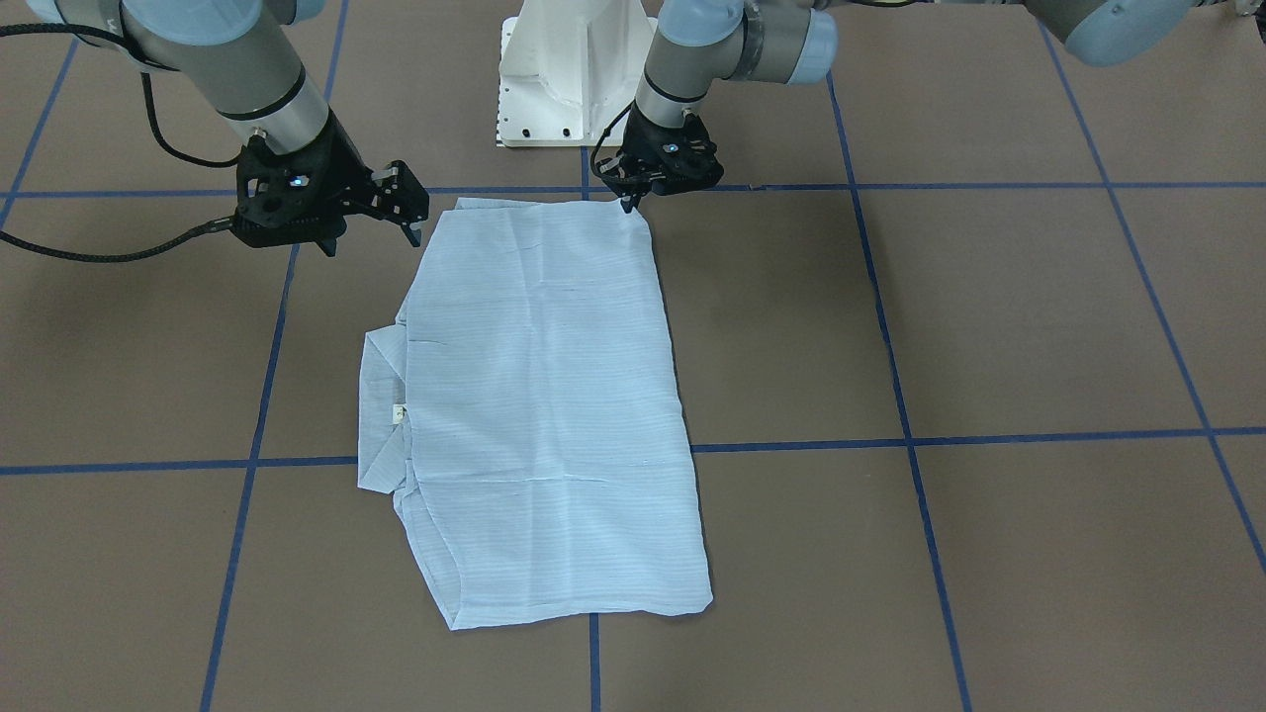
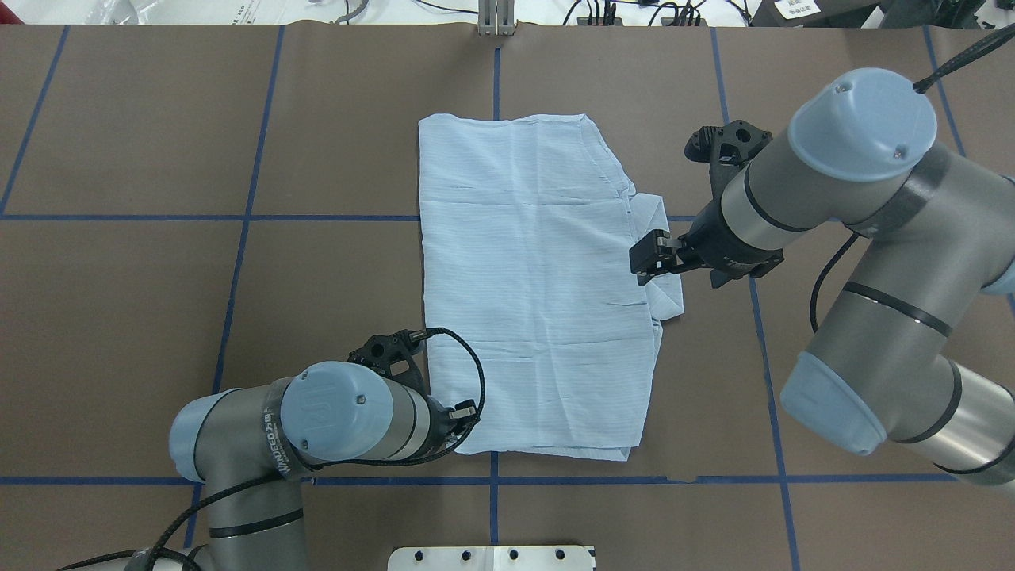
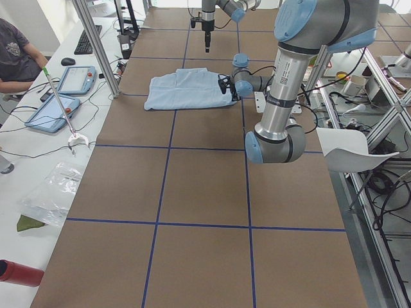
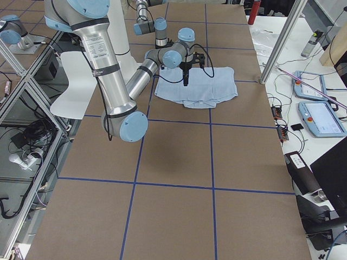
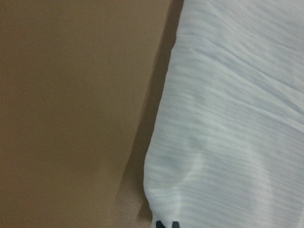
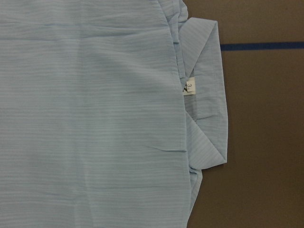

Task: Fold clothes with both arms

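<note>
FOLDING STATION, front-facing view: The silver-grey, blue-capped right arm (image 1: 227,69) reaches in from the upper left of the frame. Its black two-finger right hand (image 1: 407,206) is spread apart and holds nothing, hanging near the upper left corner of the cloth without touching it.

The pale blue, finely striped button-up shirt (image 1: 554,396) lies flat at centre frame on the brown surface (image 1: 989,326), which is crossed by blue tape lines (image 1: 989,435). It is folded into one long panel running from upper centre to lower centre. Its collar (image 1: 381,415) pokes out along the panel's left edge with a small white label (image 1: 400,413) showing, and my right wrist camera looks straight down on both.

At top centre stands the white pedestal base (image 1: 569,69). Just right of it the matching left arm (image 1: 732,44) comes down, and its black left hand (image 1: 629,204) meets the shirt's upper right corner. On my left wrist camera the fingertips (image 5: 160,224) sit pressed together at the bottom edge of the frame. The cloth puckers into them, so I read that hand as pinching the corner.
</note>
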Tool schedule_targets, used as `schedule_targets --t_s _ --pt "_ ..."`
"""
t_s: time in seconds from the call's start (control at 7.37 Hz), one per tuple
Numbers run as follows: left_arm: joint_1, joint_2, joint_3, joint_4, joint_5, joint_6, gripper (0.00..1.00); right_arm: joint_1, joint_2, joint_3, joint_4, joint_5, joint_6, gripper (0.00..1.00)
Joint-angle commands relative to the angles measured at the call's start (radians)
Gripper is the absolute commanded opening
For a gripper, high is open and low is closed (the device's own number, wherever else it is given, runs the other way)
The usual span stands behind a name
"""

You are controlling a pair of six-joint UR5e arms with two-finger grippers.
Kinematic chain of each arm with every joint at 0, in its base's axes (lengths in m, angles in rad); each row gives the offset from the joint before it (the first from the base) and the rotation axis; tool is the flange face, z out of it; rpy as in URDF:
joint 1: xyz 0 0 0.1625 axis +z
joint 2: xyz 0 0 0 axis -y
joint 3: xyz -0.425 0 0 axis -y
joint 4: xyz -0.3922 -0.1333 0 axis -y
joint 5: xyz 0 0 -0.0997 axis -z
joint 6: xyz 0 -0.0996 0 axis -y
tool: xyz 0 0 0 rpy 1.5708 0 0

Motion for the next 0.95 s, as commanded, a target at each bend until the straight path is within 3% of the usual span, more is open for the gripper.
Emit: schedule_targets --t_s 0.0,0.41,0.81 --pt "-0.002 -0.001 -0.008 0.007 0.0 0.001 0.0 -0.129 0.006 0.018 0.002 -0.105 0.291 1.0" --pt "-0.004 0.001 -0.006 0.009 0.0 0.001 0.0 -0.328 0.008 0.011 0.0 -0.328 0.644 1.0" --pt "-0.004 0.001 -0.005 0.009 0.0 0.003 0.0 -0.379 0.011 -0.047 0.0 -0.345 0.818 1.0"
